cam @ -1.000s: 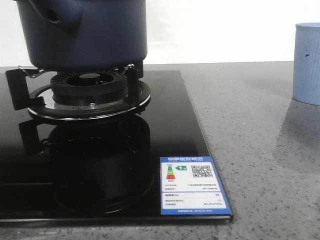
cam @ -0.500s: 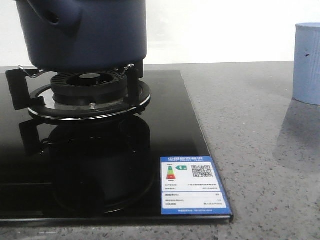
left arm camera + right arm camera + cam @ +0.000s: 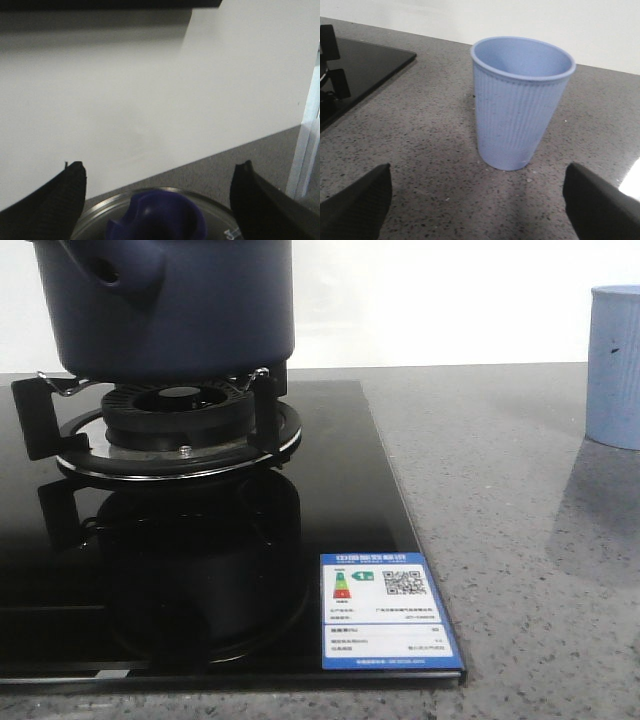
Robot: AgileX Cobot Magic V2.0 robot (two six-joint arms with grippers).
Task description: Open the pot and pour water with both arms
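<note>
Left hand gapes over pot lid; right hand spread before cup.

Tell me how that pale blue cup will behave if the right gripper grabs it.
The cup looks thin-walled and ribbed, so probably light and a bit squeezable. The ribs should help grip. It is tall, narrows toward the base and looks empty, so a sideways nudge could tip it.

Pot on burner, cup far right
</note>
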